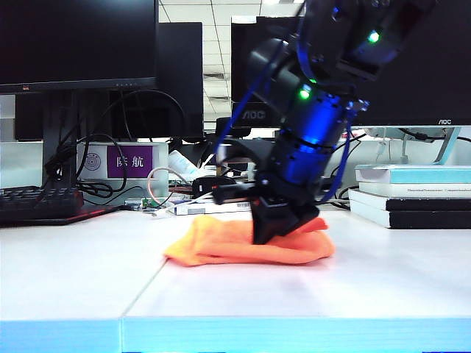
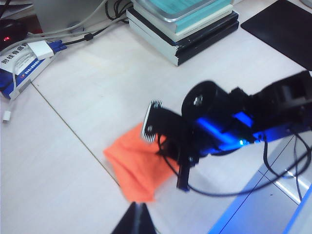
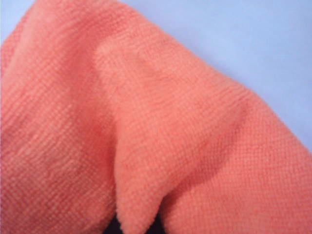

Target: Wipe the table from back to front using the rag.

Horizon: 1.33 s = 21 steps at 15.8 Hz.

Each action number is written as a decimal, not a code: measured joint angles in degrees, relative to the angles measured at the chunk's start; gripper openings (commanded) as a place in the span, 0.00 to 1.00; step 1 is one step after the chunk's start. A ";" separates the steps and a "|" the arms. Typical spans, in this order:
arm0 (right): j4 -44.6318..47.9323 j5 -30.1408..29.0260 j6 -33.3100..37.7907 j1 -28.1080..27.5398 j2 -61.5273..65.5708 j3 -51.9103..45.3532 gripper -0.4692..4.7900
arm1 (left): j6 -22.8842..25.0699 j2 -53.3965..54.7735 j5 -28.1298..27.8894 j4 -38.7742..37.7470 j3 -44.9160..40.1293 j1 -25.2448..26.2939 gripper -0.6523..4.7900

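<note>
Rag (image 1: 221, 248) looks light, soft and floppy w/ no stiffness, so it will bunch and fold rather than slide flat; the nap prob. drags a bit on the smooth desk (image 1: 73, 279). Not fragile. Best hold, imo: pinch a raised fold near the middle, or press down on top so the whole pad moves together. An edge grip would likely just trail a loose tail.

Looks: bright orange microfibre, folded and rumpled into a low wide mound. Fine looped weave and a thick rounded fold fill the right wrist view. It lies on the white desk just right of the panel seam, nearer the front blue edge than the back clutter of books (image 1: 412, 193), cables and monitors.

Right claw (image 1: 274, 229) is down on the rag's right-centre, tips sunk into the cloth, tilted. Fingers are together, clamped on the rag.

Left claw (image 2: 137, 219): only a dark tip at the edge of its own view, hovering above the desk near the rag; fingers together.
</note>
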 measured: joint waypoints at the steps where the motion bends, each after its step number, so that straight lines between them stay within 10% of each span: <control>1: 0.46 0.04 -0.02 -0.81 0.09 -0.02 0.09 | -0.02 0.00 0.00 -0.13 0.00 -0.02 0.11; 21: 3.91 1.77 -0.17 -7.91 17.16 21.33 0.09 | -0.04 0.00 0.20 -4.63 0.00 -0.02 0.11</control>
